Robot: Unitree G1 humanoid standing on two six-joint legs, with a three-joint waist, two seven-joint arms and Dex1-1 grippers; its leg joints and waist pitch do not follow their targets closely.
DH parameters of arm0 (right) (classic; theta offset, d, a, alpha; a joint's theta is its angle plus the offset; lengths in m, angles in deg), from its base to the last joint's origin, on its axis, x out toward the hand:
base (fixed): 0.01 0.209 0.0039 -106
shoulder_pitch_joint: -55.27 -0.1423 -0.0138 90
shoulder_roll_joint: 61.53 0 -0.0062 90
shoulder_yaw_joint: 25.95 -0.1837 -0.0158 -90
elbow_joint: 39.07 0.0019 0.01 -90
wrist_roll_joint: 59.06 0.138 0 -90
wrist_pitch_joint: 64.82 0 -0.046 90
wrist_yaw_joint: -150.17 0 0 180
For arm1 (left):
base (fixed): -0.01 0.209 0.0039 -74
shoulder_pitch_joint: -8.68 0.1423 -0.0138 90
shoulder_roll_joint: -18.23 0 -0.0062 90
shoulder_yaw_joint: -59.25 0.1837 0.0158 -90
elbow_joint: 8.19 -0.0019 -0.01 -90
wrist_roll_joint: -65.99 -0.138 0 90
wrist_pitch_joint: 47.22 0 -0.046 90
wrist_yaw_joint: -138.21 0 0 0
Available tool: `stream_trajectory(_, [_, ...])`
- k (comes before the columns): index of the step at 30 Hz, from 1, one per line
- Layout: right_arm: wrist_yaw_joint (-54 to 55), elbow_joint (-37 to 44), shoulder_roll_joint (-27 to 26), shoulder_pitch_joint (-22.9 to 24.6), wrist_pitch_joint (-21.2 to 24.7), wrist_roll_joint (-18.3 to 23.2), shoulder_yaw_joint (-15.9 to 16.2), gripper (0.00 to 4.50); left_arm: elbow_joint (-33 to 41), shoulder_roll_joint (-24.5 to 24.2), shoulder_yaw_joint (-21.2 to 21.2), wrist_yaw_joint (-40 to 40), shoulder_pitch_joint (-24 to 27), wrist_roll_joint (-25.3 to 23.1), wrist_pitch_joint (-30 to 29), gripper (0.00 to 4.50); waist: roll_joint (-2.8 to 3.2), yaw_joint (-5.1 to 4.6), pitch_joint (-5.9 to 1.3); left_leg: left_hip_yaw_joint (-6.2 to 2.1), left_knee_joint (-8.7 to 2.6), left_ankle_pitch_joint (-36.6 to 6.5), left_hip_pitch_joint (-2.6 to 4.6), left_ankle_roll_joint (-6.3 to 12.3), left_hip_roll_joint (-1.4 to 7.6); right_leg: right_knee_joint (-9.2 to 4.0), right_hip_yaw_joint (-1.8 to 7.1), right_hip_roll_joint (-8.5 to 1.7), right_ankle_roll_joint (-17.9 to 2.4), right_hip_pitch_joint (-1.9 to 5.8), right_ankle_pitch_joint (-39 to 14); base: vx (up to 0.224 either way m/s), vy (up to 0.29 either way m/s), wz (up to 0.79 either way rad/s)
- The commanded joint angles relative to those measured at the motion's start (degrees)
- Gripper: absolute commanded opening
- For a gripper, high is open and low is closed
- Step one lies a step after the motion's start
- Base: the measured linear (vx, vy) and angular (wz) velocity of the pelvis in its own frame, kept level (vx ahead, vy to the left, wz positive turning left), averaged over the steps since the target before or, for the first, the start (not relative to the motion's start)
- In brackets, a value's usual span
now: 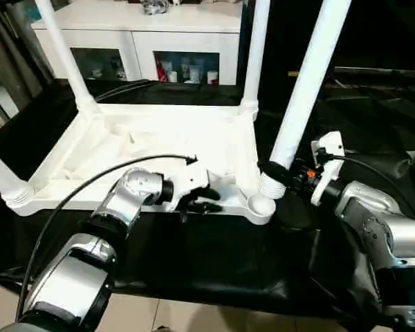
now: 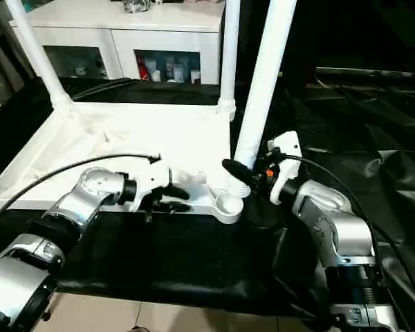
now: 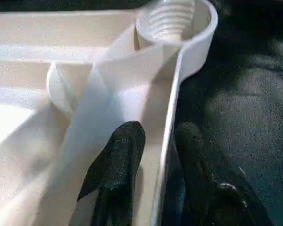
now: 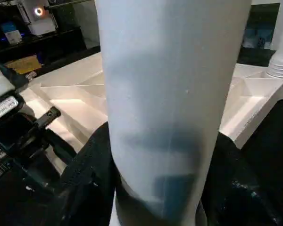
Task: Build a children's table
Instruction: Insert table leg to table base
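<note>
Clamping the leg (image 1: 301,97) low, right end effector (image 1: 285,174) steadies light, slippery plastic; left end effector (image 3: 153,174) straddles the stiff tabletop (image 1: 159,138) rim.

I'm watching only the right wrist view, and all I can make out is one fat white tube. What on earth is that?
Observer: It's a table leg. The right gripper holds it near its lower end, and it leans instead of standing straight.
Operator: Is it fixed to the table yet?
Observer: No. Its ribbed end sits just beside the corner socket nearest that arm, and the socket is empty, with its inner thread bare.
Operator: And what is the other arm doing?
Observer: The left gripper straddles the near rim of the upside-down tabletop, with one black finger inside and one outside.
</note>
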Motion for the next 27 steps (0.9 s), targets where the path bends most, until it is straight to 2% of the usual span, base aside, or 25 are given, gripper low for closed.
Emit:
stream_trajectory(1, [-0.01, 1.54, 0.15, 0.14, 0.56, 0.72, -0.13, 1.93, -0.61, -0.28, -0.16, -0.49, -0.56, -0.18, -0.59, 1.58, -0.74, -0.03, -3.99, -1.65, -3.99, -14.30, 1.37, 1.21, 2.98, -5.09, 2.54, -4.34, -11.44, 2.73, -16.19, 0.000, 0.000, 0.00])
stream_trajectory(4, [-0.19, 1.46, 0.29, 0.25, 0.53, 0.67, -0.06, 1.93, -0.87, -0.36, -0.13, -0.44, -0.54, -0.24, -0.52, 1.18, -0.48, 0.02, -4.01, -1.64, -3.95, -13.69, 1.27, 1.40, 3.00, -4.90, 2.57, -4.36, -11.96, 2.73, -14.69, 0.000, 0.000, 0.00])
stream_trajectory(7, [-0.25, 1.55, 0.42, 0.20, 0.79, 0.82, -0.19, 1.93, -1.57, -0.32, -0.66, -0.15, -0.93, -0.31, -1.36, 0.94, -0.77, 0.05, -3.99, -1.59, -3.94, -13.58, 1.29, 1.57, 2.98, -4.90, 2.56, -4.38, -12.06, 2.74, -14.84, 0.000, 0.000, 0.00])
stream_trajectory(11, [-0.25, 1.96, 0.46, 0.35, 1.16, 0.87, -0.05, 1.93, -1.95, -0.33, -0.88, 0.35, -1.34, -0.61, -2.21, 0.68, -0.78, 0.01, -3.87, -1.64, -4.02, -14.03, 1.32, 1.49, 2.98, -5.13, 2.55, -4.44, -11.53, 2.69, -16.79, 0.000, 0.000, 0.00])
stream_trajectory(12, [-0.31, 1.89, 0.45, 0.37, 1.15, 0.82, 0.04, 1.93, -2.01, -0.56, -0.39, 0.83, -1.45, -1.35, -3.25, 0.43, -0.80, 0.04, -3.89, -1.66, -4.02, -13.98, 1.26, 1.44, 2.99, -5.09, 2.57, -4.47, -11.46, 2.73, -16.81, 0.000, 0.000, 0.00])
stream_trajectory(14, [-0.37, 1.63, 0.39, 0.34, 1.00, 0.70, 0.11, 1.93, -2.08, -0.81, 0.18, 1.49, -1.55, -2.24, -4.81, 0.38, -0.71, -0.08, -3.89, -1.66, -4.05, -13.94, 1.25, 1.35, 3.00, -4.99, 2.59, -4.43, -11.51, 2.70, -16.41, 0.000, 0.000, 0.00])
stream_trajectory(15, [-0.16, 0.86, 0.10, 0.17, 0.51, 0.27, 0.26, 1.93, -1.96, -1.05, 0.26, 3.42, -1.47, -2.92, -9.00, 0.30, -0.52, -0.15, -3.89, -1.69, -4.08, -13.96, 1.32, 1.18, 3.03, -4.89, 2.63, -4.49, -11.70, 2.72, -16.10, 0.000, 0.000, 0.00])
stream_trajectory(16, [0.41, 0.64, -0.31, 0.07, 0.43, 0.13, 0.24, 1.93, -0.86, -0.99, -0.47, 4.91, -1.02, -2.49, -12.43, 0.30, -0.59, -0.22, -3.85, -1.68, -4.07, -13.95, 1.30, 1.18, 3.00, -4.93, 2.60, -4.48, -11.86, 2.71, -16.02, 0.000, 0.000, 0.00])
stream_trajectory(18, [1.07, 0.64, -0.76, -0.02, 0.54, 0.14, 0.11, 1.93, 0.68, -0.96, -1.07, 6.20, -0.49, -2.12, -15.95, 0.17, -1.06, -0.74, -3.78, -1.75, -4.03, -13.72, 1.06, 1.38, 2.84, -4.86, 2.51, -4.56, -12.35, 2.88, -16.34, 0.000, 0.000, 0.00])
stream_trajectory(19, [1.52, 1.00, -1.61, 0.06, 1.01, 0.37, 0.46, 1.93, 6.75, -1.03, -2.25, 8.93, 2.04, -1.75, -23.94, 0.17, -2.10, -1.03, -3.72, -1.61, -4.00, -13.52, 0.89, 1.79, 2.71, -5.08, 2.44, -4.49, -12.08, 2.97, -16.97, 0.000, 0.000, 0.00])
stream_trajectory(20, [1.52, 1.00, -1.61, 0.06, 1.01, 0.37, 0.46, 1.93, 6.75, -1.03, -2.25, 8.93, 2.04, -1.75, -23.94, 0.17, -1.71, -1.07, -3.83, -1.86, -4.06, -12.83, 0.95, 1.48, 3.16, -4.39, 2.56, -4.91, -12.76, 3.29, -16.07, 0.000, 0.000, 0.00])
stream_trajectory(21, [1.52, 1.08, -1.87, 0.09, 1.15, 0.38, 0.72, 1.93, 9.69, -1.07, -2.66, 9.58, 3.28, -1.63, -26.82, 0.15, -1.66, -1.45, -3.67, -1.70, -3.92, -12.25, 0.70, 2.33, 2.74, -5.02, 2.40, -4.57, -12.21, 2.96, -17.60, 0.000, 0.000, 0.00])
stream_trajectory(22, [1.39, 0.73, -2.18, -0.03, 1.01, -0.05, 1.46, 1.93, 15.88, -1.07, -3.18, 10.04, 6.13, -1.46, -30.62, 0.06, -2.03, -2.03, -3.67, -1.69, -3.96, -11.35, 0.63, 2.79, 2.98, -4.78, 2.43, -4.48, -12.89, 2.98, -16.33, 0.000, 0.000, 0.00])
stream_trajectory(23, [1.29, 0.10, -2.32, -0.32, 0.72, -0.34, 1.75, 1.93, 19.16, -1.12, -2.93, 9.54, 7.79, -1.57, -30.53, 0.04, -2.54, -2.17, -3.67, -1.67, -3.95, -11.25, 0.61, 3.15, 2.98, -4.84, 2.40, -4.48, -12.81, 3.00, -16.55, 0.000, 0.000, 0.00])
stream_trajectory(24, [1.29, 0.10, -2.32, -0.32, 0.72, -0.34, 1.75, 1.93, 19.16, -1.12, -2.93, 9.54, 7.79, -1.57, -30.53, 0.04, -2.21, -2.19, -3.68, -1.77, -3.93, -11.02, 0.58, 3.36, 3.04, -4.76, 2.44, -4.61, -12.79, 3.02, -16.75, 0.000, 0.000, 0.00])
stream_trajectory(25, [0.99, -1.39, -2.50, -1.14, 0.12, -0.76, 2.08, 1.93, 24.37, -0.54, -2.83, 7.83, 10.72, -0.08, -27.99, 0.03, -2.20, -2.23, -3.63, -1.48, -3.76, -11.28, 0.77, 3.63, 2.82, -5.21, 2.48, -4.39, -12.22, 2.63, -18.02, 0.000, 0.000, 0.00])
stream_trajectory(26, [0.89, -2.28, -2.60, -1.72, -0.18, -0.95, 2.16, 1.93, 26.05, -0.27, -2.70, 6.81, 11.74, 0.80, -26.99, 0.01, -2.43, -2.28, -3.52, -1.63, -3.96, -11.29, 0.57, 3.63, 3.01, -5.06, 2.47, -4.50, -12.04, 2.72, -18.66, 0.000, 0.000, 0.00])
stream_trajectory(27, [0.89, -2.29, -2.60, -1.73, -0.18, -0.95, 2.16, 1.93, 26.06, -0.27, -2.70, 6.80, 11.75, 0.81, -26.98, 0.00, -2.51, -2.15, -3.54, -1.55, -3.94, -11.75, 0.88, 3.49, 3.09, -5.27, 2.51, -4.50, -11.81, 2.47, -19.37, 0.000, 0.000, 0.00])
